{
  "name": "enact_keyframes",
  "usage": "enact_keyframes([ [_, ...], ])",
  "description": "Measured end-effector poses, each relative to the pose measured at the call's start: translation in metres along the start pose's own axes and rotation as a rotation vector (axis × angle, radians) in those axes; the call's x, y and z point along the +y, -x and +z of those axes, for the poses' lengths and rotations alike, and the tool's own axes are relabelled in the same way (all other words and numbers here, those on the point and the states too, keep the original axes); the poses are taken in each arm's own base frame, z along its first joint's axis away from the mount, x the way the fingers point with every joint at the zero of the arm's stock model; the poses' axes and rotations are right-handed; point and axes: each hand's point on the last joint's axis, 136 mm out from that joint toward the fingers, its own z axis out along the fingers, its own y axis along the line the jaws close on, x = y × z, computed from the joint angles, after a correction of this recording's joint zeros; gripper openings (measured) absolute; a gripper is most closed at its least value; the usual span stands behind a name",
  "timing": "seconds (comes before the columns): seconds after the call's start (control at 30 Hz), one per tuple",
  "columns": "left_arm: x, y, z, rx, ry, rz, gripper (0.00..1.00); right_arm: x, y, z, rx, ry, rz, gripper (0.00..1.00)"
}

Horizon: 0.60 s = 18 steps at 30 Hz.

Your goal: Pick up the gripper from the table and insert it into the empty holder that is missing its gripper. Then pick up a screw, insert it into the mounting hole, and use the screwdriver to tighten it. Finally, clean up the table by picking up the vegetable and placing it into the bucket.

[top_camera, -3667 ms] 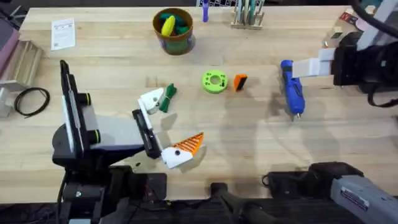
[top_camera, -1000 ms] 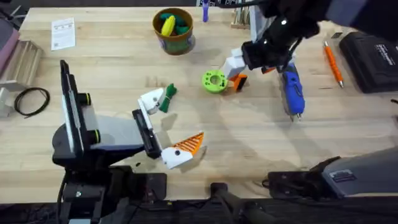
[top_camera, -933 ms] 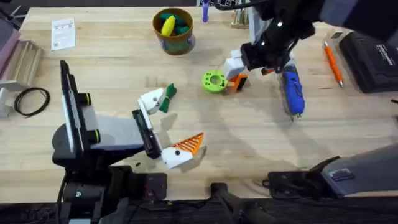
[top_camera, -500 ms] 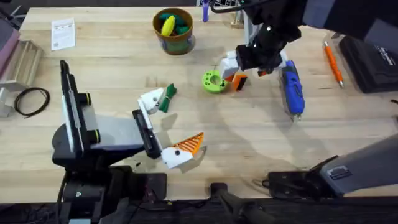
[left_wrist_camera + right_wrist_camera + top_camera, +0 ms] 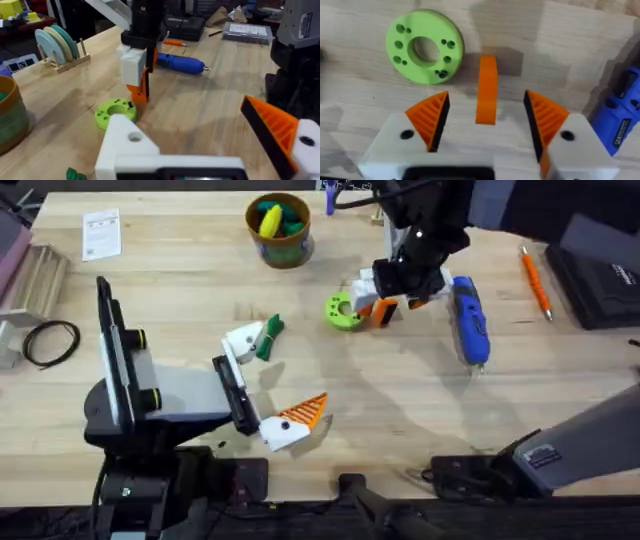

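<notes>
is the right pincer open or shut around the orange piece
Open. In the right wrist view the right pincer has its pads spread on both sides of the gripper, with gaps showing.

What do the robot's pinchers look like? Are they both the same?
Not quite. The right gripper has white blocky mounts with two orange ribbed wedge pads, black-backed. The left gripper has white mounts too, but shows one orange pad; the other mount is bare, with a round hole. Both arms are black and grey.
</notes>
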Motion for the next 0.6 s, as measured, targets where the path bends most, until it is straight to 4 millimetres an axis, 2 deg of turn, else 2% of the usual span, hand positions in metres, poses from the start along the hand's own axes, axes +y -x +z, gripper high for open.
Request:
enact_keyframes([
  [0.1, 0.0000, 0.0000, 0.0000, 0.000, 0.000, 0.000, 0.986, 0.0012, -0.0004, -0.0001, 0.000, 0.001, -0.003, 0.818],
  [0.27, 0.0000, 0.0000, 0.0000, 0.000, 0.000, 0.000, 0.985, 0.0013, -0.0001, -0.0002, -0.001, 0.001, -0.001, 0.500],
  [0.33, 0.0000, 0.0000, 0.0000, 0.000, 0.000, 0.000, 0.985, 0.0013, 0.0004, -0.0002, -0.003, 0.001, 0.000, 0.347],
  [0.43, 0.0000, 0.0000, 0.0000, 0.000, 0.000, 0.000, 0.985, 0.0016, 0.0015, -0.0001, -0.008, 0.002, 0.002, 0.053],
  [0.5, 0.0000, 0.0000, 0.0000, 0.000, 0.000, 0.000, 0.985, 0.0016, 0.0023, -0.0002, -0.011, 0.002, 0.004, 0.012],
  [0.6, 0.0000, 0.0000, 0.0000, 0.000, 0.000, 0.000, 0.985, 0.0016, 0.0026, -0.0002, -0.012, 0.002, 0.004, 0.013],
])
